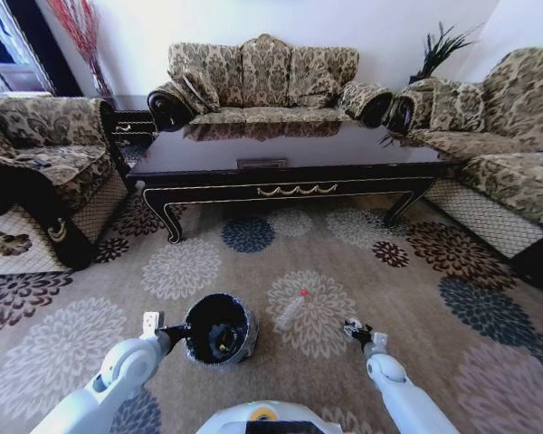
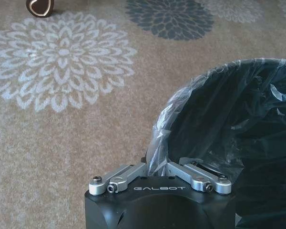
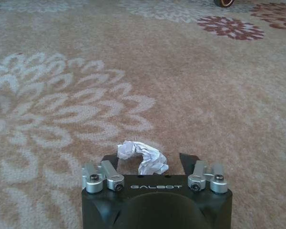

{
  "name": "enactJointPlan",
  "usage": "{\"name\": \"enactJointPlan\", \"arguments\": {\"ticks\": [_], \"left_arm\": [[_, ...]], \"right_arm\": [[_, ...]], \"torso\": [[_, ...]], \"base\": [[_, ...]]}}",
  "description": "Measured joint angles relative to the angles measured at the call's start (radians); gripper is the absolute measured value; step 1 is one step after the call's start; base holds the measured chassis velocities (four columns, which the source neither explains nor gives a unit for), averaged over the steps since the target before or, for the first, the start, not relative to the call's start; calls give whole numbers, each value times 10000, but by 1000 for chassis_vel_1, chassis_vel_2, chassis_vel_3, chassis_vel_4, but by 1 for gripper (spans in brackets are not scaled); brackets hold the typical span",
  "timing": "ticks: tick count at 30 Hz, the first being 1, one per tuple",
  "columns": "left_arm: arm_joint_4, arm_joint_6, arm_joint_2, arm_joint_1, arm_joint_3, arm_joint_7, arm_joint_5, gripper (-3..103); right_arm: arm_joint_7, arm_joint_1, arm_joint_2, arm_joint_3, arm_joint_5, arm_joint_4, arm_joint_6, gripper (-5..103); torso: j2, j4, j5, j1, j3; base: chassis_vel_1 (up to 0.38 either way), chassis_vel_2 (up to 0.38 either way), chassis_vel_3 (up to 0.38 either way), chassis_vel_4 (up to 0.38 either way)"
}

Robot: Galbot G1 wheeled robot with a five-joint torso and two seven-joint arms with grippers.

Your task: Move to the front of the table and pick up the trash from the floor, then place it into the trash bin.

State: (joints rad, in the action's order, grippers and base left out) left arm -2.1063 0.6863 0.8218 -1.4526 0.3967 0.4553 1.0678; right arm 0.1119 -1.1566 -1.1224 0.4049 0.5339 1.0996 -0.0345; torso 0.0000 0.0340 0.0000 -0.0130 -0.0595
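Left gripper (image 2: 157, 164) clamps the bin (image 2: 238, 143) rim; right gripper (image 3: 151, 162), spread wide, straddles crumpled paper (image 3: 143, 156) on the floor (image 3: 190, 95).

The right gripper (image 3: 150, 164) hangs low over the flowered carpet (image 3: 190, 100), jaws spread, a crumpled white paper (image 3: 143, 156) lying between them.

My arms are glossy white, rounded shells with pale blue-grey shading. My left hand (image 2: 157, 164) and right hand (image 3: 150, 164) each have a matt black housing with "GALBOT" in light lettering. Silver linkage brackets, fixed with dark screws, flank each housing. My fingertips (image 3: 189, 160) are black.
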Motion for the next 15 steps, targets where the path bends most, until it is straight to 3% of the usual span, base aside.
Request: {"name": "enactJointPlan", "arguments": {"ticks": [1,5,8,14,15], "left_arm": [[0,0,0,0,0,0,0,0],[0,0,44,18,-50,0,-15,0],[0,0,52,19,-57,0,-19,0],[-5,0,62,-23,-47,-3,-28,0],[-5,0,62,-23,-47,-3,-28,0]], "right_arm": [[0,0,0,0,0,0,0,76],[1,-1,15,3,-11,5,9,54],[1,-3,12,3,-15,5,8,48],[-1,-30,-5,-6,-6,-35,6,21],[-1,-30,-5,-6,-6,-35,6,21]], "torso": [[0,0,0,0,0],[0,0,0,0,0],[0,0,0,0,0],[0,0,0,0,1],[0,0,0,0,1]], "base": [[0,0,0,0],[0,0,0,0],[0,0,0,0],[0,0,0,0],[0,0,0,0]]}}
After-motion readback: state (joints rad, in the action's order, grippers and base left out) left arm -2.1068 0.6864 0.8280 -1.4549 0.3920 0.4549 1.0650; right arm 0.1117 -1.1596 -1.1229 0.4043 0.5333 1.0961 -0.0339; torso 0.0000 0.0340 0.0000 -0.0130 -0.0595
